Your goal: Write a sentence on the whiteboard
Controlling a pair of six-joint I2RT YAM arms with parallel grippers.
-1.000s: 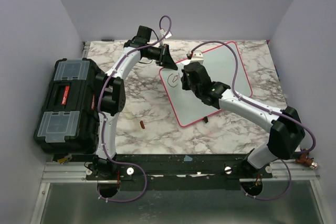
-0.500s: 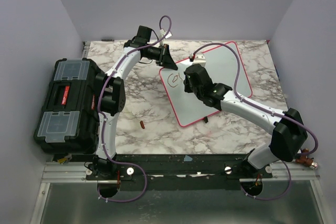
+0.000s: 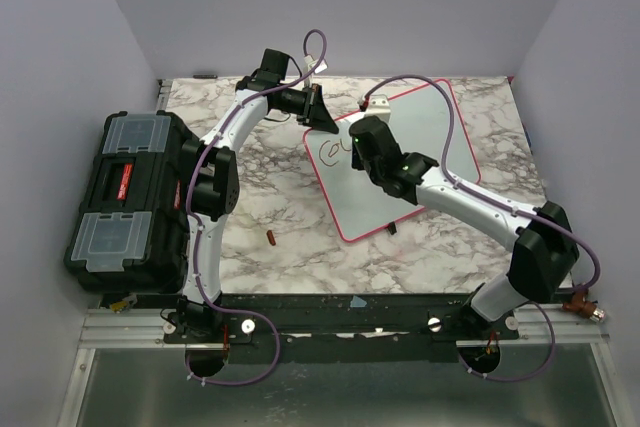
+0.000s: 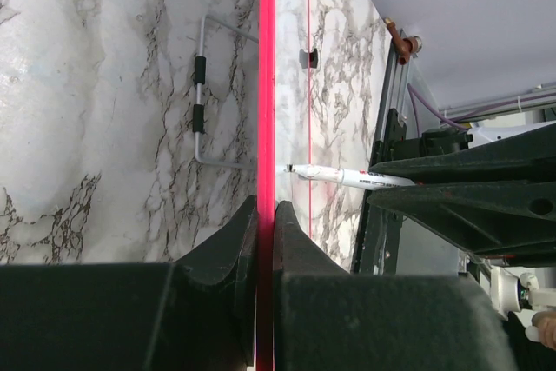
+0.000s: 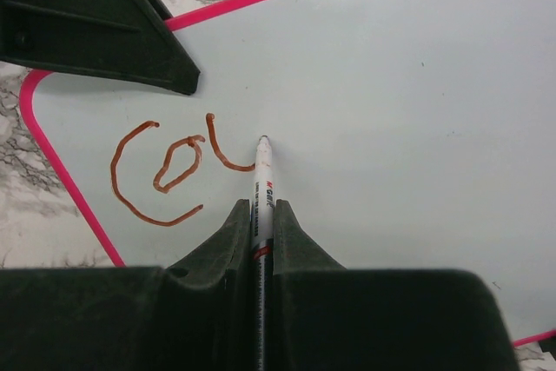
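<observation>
The whiteboard (image 3: 430,142), white with a pink-red rim, lies tilted at the table's middle right. My left gripper (image 3: 322,119) is shut on its rim at the far left corner, and the rim (image 4: 266,84) runs straight between the jaws (image 4: 266,208). My right gripper (image 3: 352,152) is shut on a white marker (image 5: 262,182) whose tip touches the board. The sentence (image 5: 165,171) reads "Co" in red-brown strokes, plus a curved stroke that ends at the tip. From the left wrist the marker (image 4: 347,176) shows beyond the rim.
A black toolbox (image 3: 130,202) fills the table's left edge. A small red-brown cap (image 3: 271,238) lies on the marble to the left of the board. A white block (image 3: 375,104) sits on my right wrist, above the board. A wire stand (image 4: 201,93) lies under the board.
My right gripper has carried the marker rightward across the board, and the lettering has grown by a short stroke after "Co". The left gripper has kept its hold.
</observation>
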